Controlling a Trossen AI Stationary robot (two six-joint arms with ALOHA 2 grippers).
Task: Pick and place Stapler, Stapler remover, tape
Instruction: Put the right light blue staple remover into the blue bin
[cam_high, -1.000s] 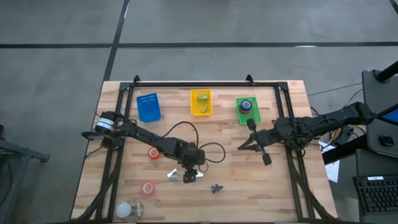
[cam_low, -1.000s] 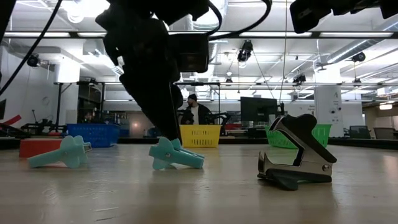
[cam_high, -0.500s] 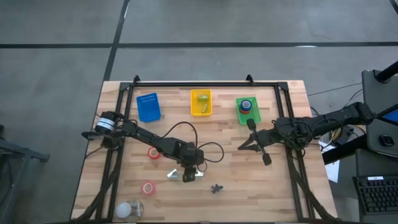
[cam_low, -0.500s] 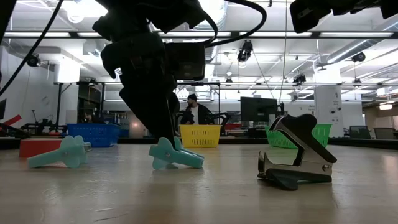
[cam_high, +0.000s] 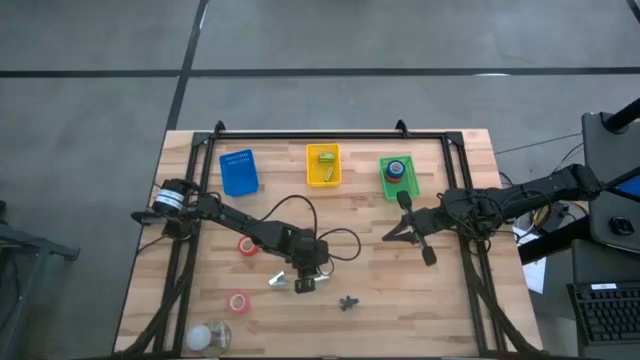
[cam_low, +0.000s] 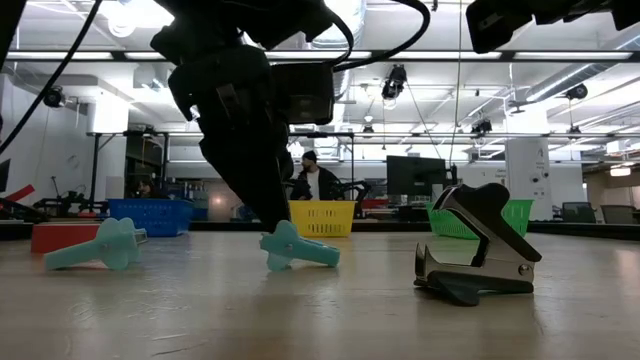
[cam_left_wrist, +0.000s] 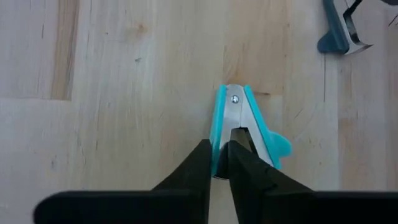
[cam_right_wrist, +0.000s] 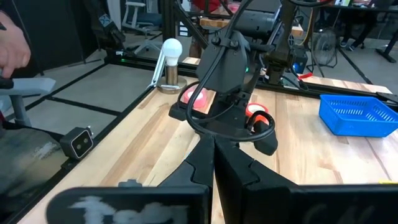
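Two teal staple removers lie near the table's middle front. My left gripper (cam_high: 305, 276) is shut on one (cam_left_wrist: 249, 121); the other (cam_low: 100, 245) lies on the wood beside it toward the table's left. A dark metal staple remover (cam_low: 480, 255) rests on its jaws closer to the near edge. Two red tape rolls (cam_high: 247, 245) (cam_high: 238, 302) lie flat left of them. My right gripper (cam_high: 415, 232) is shut with nothing in it, right of centre, in front of the green basket. My left gripper pinches one teal side arm (cam_left_wrist: 217, 134) of the staple remover between its two fingers, behind the riveted pivot end. The fingers come from above, pointing down, and lie along the remover. The remover stays low at the table top, roughly level.
Along the far side stand a blue basket (cam_high: 238, 172), a yellow basket (cam_high: 323, 176) holding a yellow-green item, and a green basket (cam_high: 385, 185) holding a roll. A small lamp (cam_high: 205, 337) stands at the near left corner. A dark cable loops by the left arm.
My left gripper has shut its fingers onto the teal staple remover while staying in place. The remover has shifted a little along the table and turned slightly within the closing fingers. The other removers have stayed put.
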